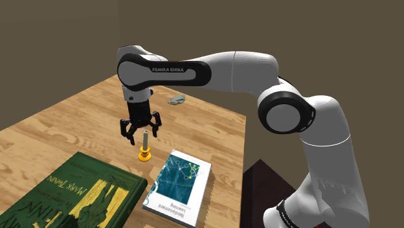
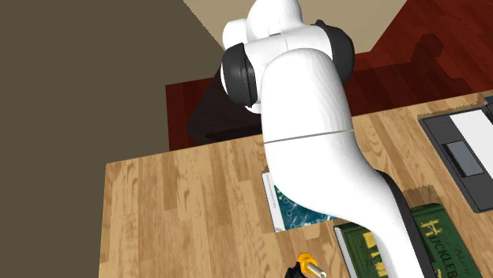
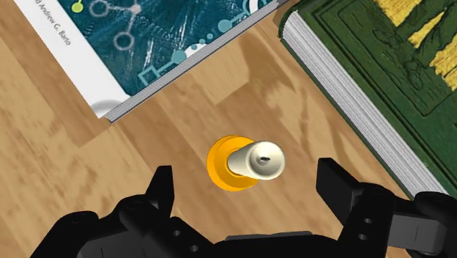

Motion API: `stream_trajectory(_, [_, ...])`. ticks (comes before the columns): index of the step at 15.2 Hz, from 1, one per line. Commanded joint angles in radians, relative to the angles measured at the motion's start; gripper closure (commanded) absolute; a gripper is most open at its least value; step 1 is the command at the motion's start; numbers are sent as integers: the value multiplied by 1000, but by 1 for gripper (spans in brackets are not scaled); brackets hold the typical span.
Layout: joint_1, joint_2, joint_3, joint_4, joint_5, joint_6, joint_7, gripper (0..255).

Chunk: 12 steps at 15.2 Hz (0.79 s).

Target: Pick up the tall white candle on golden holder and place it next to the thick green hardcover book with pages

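Wrist view: jaws spread wide, gripping nothing. Candle (image 3: 262, 161) stands upright on its orange holder (image 3: 220, 167) on the table (image 3: 66, 146), directly under the gripper (image 3: 247, 176) and centred between the fingers, untouched. Long axis vertical, along the approach. Green book (image 1: 71, 191) lies near, on the shoulder view's left. Likely next: straight down, then close.

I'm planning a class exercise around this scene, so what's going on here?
A white robot arm holds its black gripper above a pale candle that stands upright in an orange-gold holder on a wooden table. The gripper is open, its fingers apart on either side of the candle, not touching it. The candle stands between a thick green book and a teal-and-white book, and has not been lifted.
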Motion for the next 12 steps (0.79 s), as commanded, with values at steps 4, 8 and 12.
stream_trajectory(4, [3,67,-2,207,-7,-140,11,0])
stream_trajectory(8, [6,95,-2,281,-9,-186,14,0])
stream_trajectory(12, [6,96,-2,282,-9,-186,14,0])
